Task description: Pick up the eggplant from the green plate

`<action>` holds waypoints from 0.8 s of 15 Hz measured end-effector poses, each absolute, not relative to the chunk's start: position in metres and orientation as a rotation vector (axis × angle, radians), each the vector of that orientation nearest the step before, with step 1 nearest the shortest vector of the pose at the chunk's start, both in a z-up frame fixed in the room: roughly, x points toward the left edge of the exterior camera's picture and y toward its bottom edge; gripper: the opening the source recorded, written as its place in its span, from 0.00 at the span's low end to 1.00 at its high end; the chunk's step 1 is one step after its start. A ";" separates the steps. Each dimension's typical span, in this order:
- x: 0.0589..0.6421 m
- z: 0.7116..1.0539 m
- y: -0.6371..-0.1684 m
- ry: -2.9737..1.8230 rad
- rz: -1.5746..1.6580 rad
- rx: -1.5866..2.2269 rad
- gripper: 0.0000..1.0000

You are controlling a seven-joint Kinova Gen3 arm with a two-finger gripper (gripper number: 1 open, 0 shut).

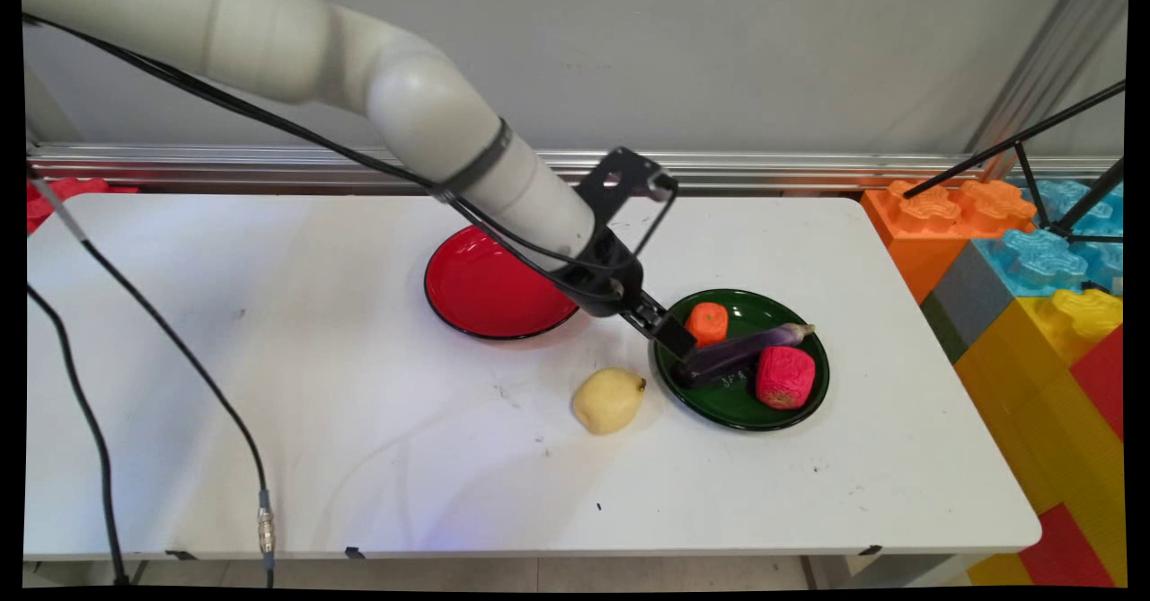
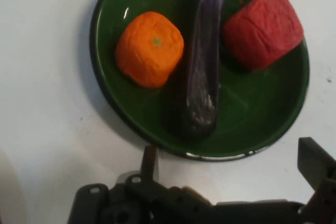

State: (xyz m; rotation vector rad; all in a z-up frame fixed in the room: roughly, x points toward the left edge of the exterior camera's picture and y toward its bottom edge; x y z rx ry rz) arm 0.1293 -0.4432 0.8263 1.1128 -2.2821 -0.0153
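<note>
Your gripper [image 1: 676,339] stands open, holding nothing, at the green plate's [image 1: 719,403] left rim. On that plate lie an eggplant [image 2: 203,72] (centre), an orange fruit [image 2: 149,48] and a red fruit [image 2: 262,29]. A yellow pear [image 1: 609,400] sits just beside the plate; a red plate [image 1: 476,296] lies behind.

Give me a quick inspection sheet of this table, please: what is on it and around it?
Surface: white table, a few dark specks.
Things: green plate holding an orange, an eggplant and a red fruit; empty red plate; yellow pear on the table beside the green plate.
Clutter: nothing seen.
Gripper: gripper open, at the green plate's edge by the eggplant's end.
Cables: black cables hanging from the arm.
Surroundings: grey wall, coloured blocks, black tripod.
</note>
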 end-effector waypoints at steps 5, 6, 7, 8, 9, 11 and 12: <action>0.114 0.795 -0.453 -2.287 -0.006 1.045 1.00; 0.112 0.792 -0.454 -2.288 -0.004 1.033 1.00; 0.109 0.785 -0.456 -2.295 0.003 0.997 1.00; 0.104 0.771 -0.461 -2.309 0.015 0.933 1.00; 0.102 0.763 -0.464 -2.317 0.021 0.900 1.00; 0.100 0.754 -0.466 -2.325 0.028 0.863 1.00; 0.099 0.751 -0.467 -2.327 0.031 0.852 1.00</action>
